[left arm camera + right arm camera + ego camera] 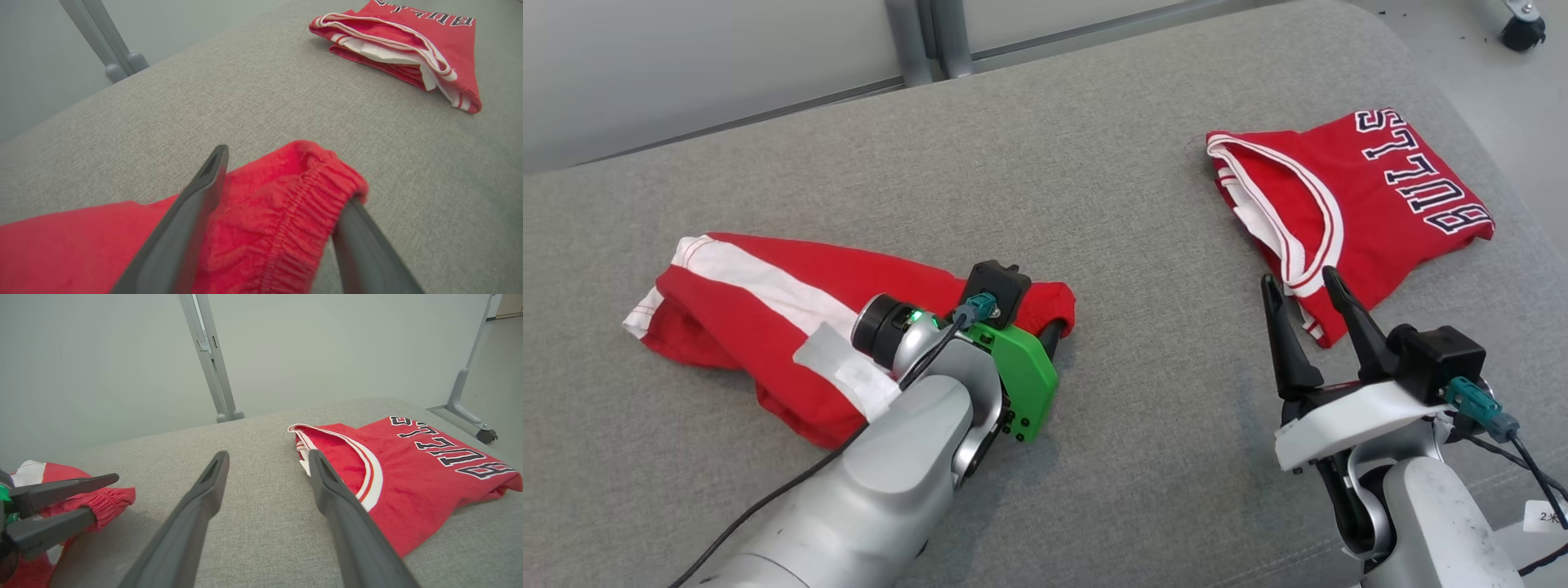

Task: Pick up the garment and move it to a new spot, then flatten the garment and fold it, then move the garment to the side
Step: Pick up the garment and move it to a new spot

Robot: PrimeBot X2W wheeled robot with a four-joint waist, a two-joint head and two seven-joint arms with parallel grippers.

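Left pincer spread, elastic waistband of the red shorts between its fingers; cloth touches the right-hand finger, not pinched. Head view hides those fingers behind the wrist; the right wrist view shows them apart, one above the hem and one below. The rest of the shorts, with a white side stripe, lies crumpled behind the left pincer. Right pincer spread, empty, its tips at the near edge of a folded red jersey, "BULLS" in black. Grey fabric surface. Metal posts stand beyond it and a caster off its far corner.
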